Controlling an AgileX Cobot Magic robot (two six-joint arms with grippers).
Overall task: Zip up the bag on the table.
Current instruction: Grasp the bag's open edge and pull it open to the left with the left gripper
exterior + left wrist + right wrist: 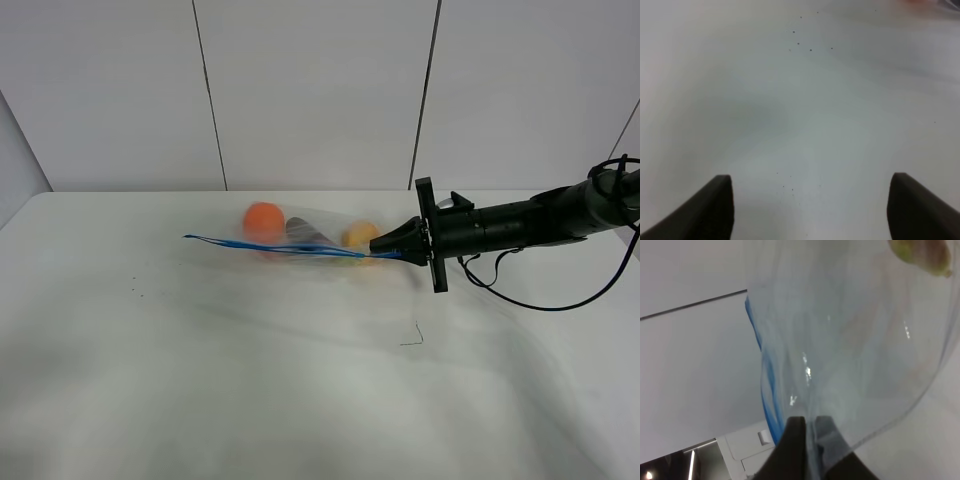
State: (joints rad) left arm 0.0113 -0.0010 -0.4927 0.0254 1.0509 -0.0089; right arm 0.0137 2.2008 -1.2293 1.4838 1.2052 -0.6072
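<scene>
ok so the bag (pixel 300 240) is toward the far middle of the desk (pixel 200 380), clear crinkly plastic w/ a blue zipper strip (pixel 270 245) running along its near edge, roughly level

inside you can see an orange (pixel 264 220) on the left, smth dark in the middle (eggplant (pixel 305 232) prob) and a yellow fruit (pixel 358 236) at the right end

right arm reaches in from the right side and the right pincer (pixel 385 247) is clamped onto the bag at the right end of the zipper edge. wrist cam backs that up: the two fingers are pressed nearly together at the pincer (pixel 809 421) w/ plastic pinched between them, the blue strip (pixel 767 385) snaking away just beside them, and a bit of the yellow fruit (pixel 920 255) showing through the film. can't tell if the zip is sealed or not tbh

left arm isn't in the overhead shot. its wrist cam shows the left pincer (pixel 811 176) spread wide, nothing between the fingers, just bare white desk w/ a few tiny dark specks (pixel 800 42) below

also a black cable (pixel 540 300) loops under the right arm, and there's a thin dark thread-like bit (pixel 415 338) on the desk nearer the front, well apart from the bag
</scene>
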